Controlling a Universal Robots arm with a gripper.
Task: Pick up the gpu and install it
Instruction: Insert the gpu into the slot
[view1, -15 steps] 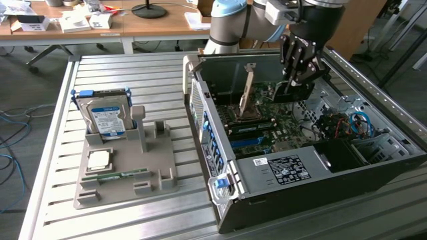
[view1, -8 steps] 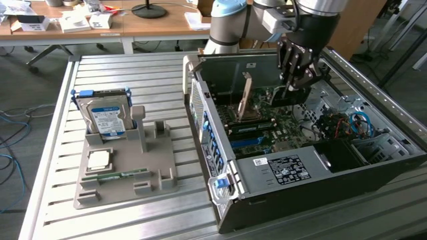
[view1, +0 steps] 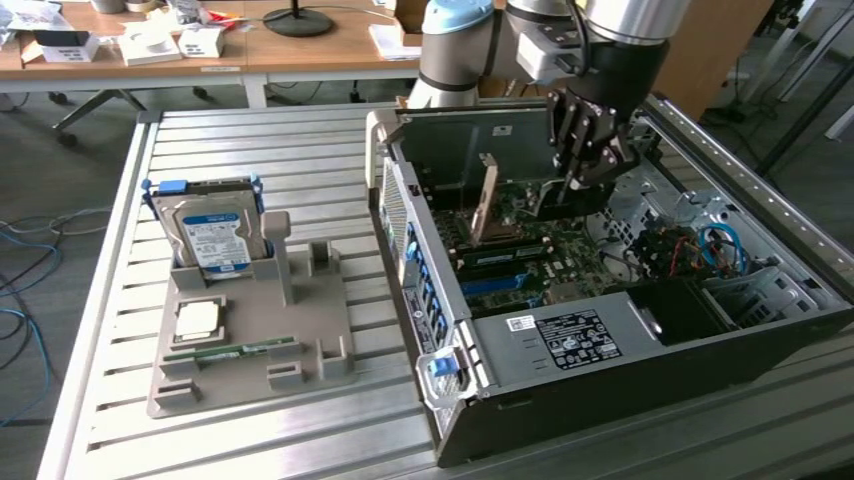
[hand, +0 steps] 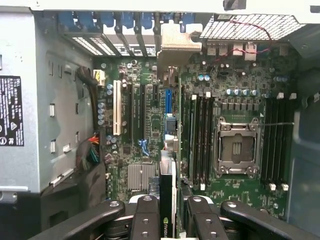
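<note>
Wrist view: pincer grips gpu over motherboard.

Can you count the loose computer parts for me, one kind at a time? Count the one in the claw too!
hard drive: 1
square silver chip: 1
green memory stick: 1
gpu, held in the claw: 1
Total: 4
</note>
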